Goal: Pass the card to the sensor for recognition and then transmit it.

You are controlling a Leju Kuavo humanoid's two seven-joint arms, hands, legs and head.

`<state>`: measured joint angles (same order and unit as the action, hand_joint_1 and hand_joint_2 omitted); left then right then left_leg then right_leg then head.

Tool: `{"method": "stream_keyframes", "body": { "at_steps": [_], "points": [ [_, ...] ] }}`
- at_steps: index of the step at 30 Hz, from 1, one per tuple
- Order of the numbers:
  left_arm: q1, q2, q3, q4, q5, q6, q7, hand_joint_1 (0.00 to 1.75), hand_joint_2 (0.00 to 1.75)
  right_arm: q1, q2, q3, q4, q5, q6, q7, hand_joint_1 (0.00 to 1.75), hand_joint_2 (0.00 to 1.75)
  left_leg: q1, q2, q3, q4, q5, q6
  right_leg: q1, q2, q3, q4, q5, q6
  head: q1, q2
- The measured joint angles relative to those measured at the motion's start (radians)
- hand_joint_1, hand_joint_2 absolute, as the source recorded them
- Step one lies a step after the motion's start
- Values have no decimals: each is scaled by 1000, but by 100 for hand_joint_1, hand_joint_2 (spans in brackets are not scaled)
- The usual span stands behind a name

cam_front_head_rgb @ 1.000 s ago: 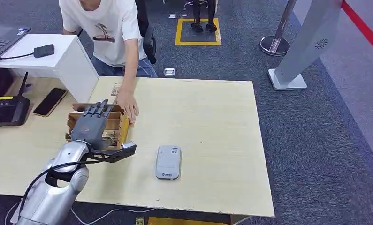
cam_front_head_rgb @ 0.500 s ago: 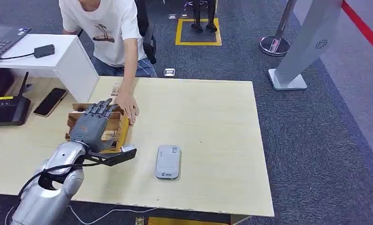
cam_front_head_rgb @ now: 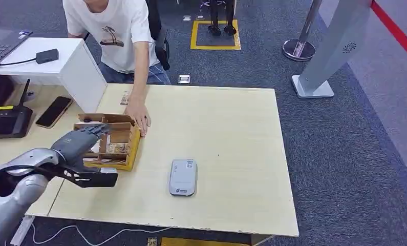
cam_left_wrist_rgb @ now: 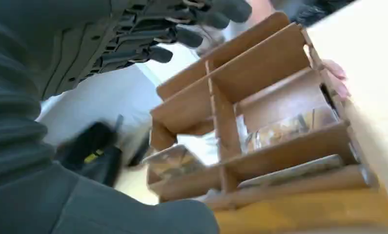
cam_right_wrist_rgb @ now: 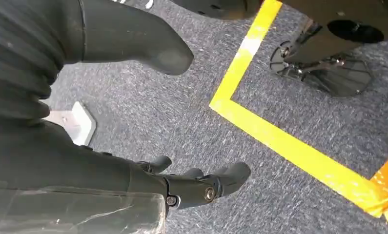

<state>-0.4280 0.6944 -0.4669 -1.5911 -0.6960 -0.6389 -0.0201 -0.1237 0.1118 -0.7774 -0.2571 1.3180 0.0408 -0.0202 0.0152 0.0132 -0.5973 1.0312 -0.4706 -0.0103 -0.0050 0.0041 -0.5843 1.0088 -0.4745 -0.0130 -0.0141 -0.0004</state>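
Observation:
A brown cardboard card box with several compartments stands at the table's left. My left hand hovers at its left side, fingers apart and stretched over the box, holding nothing. In the left wrist view the left hand frames the box, with fingers on one side and the thumb on the other. Cards in clear sleeves lie in the compartments. The grey card sensor lies flat on the table, right of the box. My right hand hangs over the carpet with fingers apart and nothing in it.
A person in a white shirt stands behind the table, one hand resting on the box's far right corner. A phone and a black router lie to the left. The wooden table is bare on its right.
My left arm has swung left. The hand has turned from lying over the box's middle to reaching in from its left side. The box, sensor and person's hand have stayed put.

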Motion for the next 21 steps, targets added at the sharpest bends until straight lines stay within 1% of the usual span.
{"method": "stream_keyframes", "body": {
  "at_steps": [2, 4, 7, 9, 11, 14, 15, 18, 21],
  "points": [
    [-40, 72, -19, 0, 35, -14, -12, 0, 175, -3, 0, 0, 0, 3, 4, 3, 0, 175, 0, -1, 0, 0, 0, 0, 0, -1, 0, 0, 0, 0, 0, 0],
    [-69, 119, -38, 2, 61, -24, -9, 0, 175, -10, 0, 0, 0, 5, 6, 5, 0, 175, 0, -1, 0, 0, 0, 0, 0, -1, 0, 0, 0, 0, -1, 0],
    [-130, 181, -88, 11, 164, -47, 21, 0, 175, -21, 0, 3, 0, 22, 12, 9, 0, 175, 0, -1, 0, 0, 0, 0, 0, -1, 0, 0, 0, 0, 0, 0],
    [-183, 216, -126, 26, 240, -65, 26, 0, 175, -28, 0, 8, 0, 28, 20, 10, 0, 175, 0, -1, 0, 0, 1, -1, 0, -1, 0, 0, 1, -1, -1, 0],
    [-225, 247, -159, 39, 289, -77, 27, 0, 175, -35, 0, 13, 0, 37, 24, 10, 0, 175, 0, -1, 0, 0, 1, -1, 0, -1, 0, 0, 1, 0, 0, 0],
    [-257, 269, -177, 53, 330, -84, 30, 0, 175, -39, 0, 22, 0, 41, 25, 11, 0, 175, 0, -2, 0, 0, 1, -1, 0, -2, 0, 0, 1, 0, -1, 0],
    [-271, 276, -196, 65, 354, -84, 33, 0, 175, -43, 0, 25, 0, 43, 28, 14, 0, 175, 0, -2, 0, 0, 1, -1, 0, -2, 0, 0, 1, -1, 0, 0],
    [-315, 288, -226, 89, 376, -84, 39, 0, 175, -52, 0, 29, 2, 48, 31, 18, 0, 175, 0, -1, 0, 0, 1, -1, 0, -1, 0, 0, 1, -1, 0, 0],
    [-338, 289, -254, 118, 384, -55, 46, 0, 175, -57, 1, 35, 2, 55, 34, 20, 0, 175, 0, -2, 0, 0, 1, -1, 0, -1, 0, 0, 1, -1, 0, 0]
  ]
}}
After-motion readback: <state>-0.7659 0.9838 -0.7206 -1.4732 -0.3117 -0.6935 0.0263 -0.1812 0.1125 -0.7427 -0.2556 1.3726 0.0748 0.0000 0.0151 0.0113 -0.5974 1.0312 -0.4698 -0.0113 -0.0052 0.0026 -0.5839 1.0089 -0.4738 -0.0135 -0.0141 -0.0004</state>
